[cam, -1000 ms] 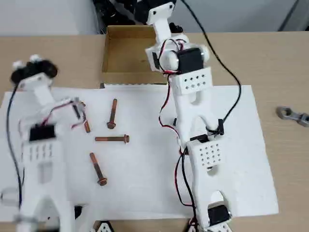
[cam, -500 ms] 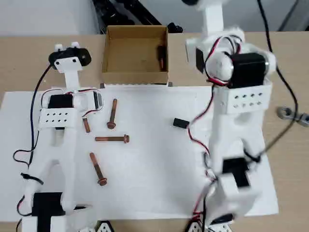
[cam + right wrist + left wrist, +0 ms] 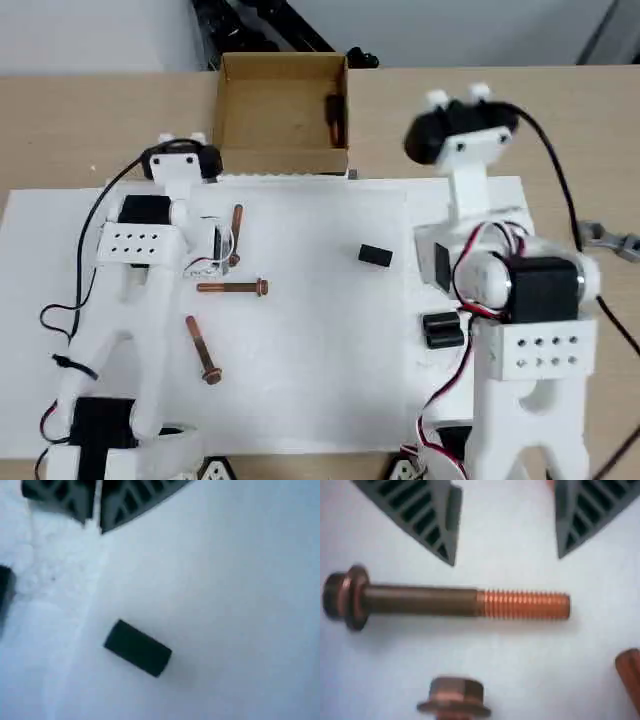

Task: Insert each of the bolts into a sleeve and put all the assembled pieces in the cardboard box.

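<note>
1. Open brown cardboard box [image 3: 232, 110]: stood at the far side of the light wooden table [image 3: 80, 120], just beyond the white paper sheet [image 3: 320, 400]. One copper bolt with a dark sleeve on it [image 3: 335, 118] lay inside against the right wall.

2. Loose copper-coloured flanged bolts, three and a fourth mostly hidden under the left arm, on the sheet's left half:
   - first bolt [image 3: 237, 225], pointing toward the box, head end partly under the left arm's wiring;
   - second bolt [image 3: 232, 288], lying crosswise just below it;
   - third bolt [image 3: 202, 350], slanted, nearest the arm bases.

3. Short black cylindrical sleeve [image 3: 376, 255]: lay on its side near the sheet's middle, well apart from the loose bolts.

4. Left gripper [image 3: 506, 559]: dark ribbed fingers [image 3: 427, 515] spread apart and held nothing. It was poised over the second bolt, tips clear of the shank.

5. Right gripper [image 3: 92, 515]: fingers drawn together with only a sliver between them, nothing held. It was near the black sleeve, not touching it.

6. Small metal fitting [image 3: 600, 235]: lay on bare wood at the table's right edge.
</note>
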Motion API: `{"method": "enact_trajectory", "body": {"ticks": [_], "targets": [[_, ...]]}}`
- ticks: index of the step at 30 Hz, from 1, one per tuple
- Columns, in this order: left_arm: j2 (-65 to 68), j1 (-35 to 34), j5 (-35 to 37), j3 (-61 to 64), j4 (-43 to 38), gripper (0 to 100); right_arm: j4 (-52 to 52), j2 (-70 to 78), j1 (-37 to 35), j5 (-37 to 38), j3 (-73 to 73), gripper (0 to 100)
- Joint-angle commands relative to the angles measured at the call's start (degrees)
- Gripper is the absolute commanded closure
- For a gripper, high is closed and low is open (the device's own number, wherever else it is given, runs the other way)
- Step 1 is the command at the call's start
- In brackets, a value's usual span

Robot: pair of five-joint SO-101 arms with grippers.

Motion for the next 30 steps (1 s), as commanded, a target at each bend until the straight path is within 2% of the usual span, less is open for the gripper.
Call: {"method": "enact_trajectory", "body": {"ticks": [1,4,7,9,11,14,20,25,30], "targets": [[-7.56,1.58,-4.57,0.4,-0.97,88,-2.42,-4.09,1.01,1.93,3.16,99.5],[-14.33,2.64,-16.7,6.02,-4.04,87,-2.68,-5.41,0.92,2.29,4.57,99.5],[-18.9,1.58,-25.41,12.26,-6.07,87,-2.59,-6.2,0.92,3.78,4.66,99.5],[-20.22,1.58,-37.19,16.22,-6.68,87,-2.59,-6.2,0.92,4.22,4.66,99.5],[-19.96,1.67,-46.07,18.95,-7.82,86,-2.68,-5.93,0.92,4.22,4.66,99.5],[-17.32,1.41,-55.47,19.21,-8.18,86,-2.86,-5.85,0.84,4.22,4.66,99.5],[-12.22,2.02,-59.16,16.22,-13.89,86,-3.47,-5.76,0.04,4.31,4.66,99.5],[-10.81,6.77,-59.69,15.78,-14.42,86,-3.47,-5.85,-2.15,3.96,4.66,99.5],[-10.73,9.41,-59.69,15.96,-18.2,86,-3.47,-5.93,-1.98,3.87,4.66,99.5]]}}
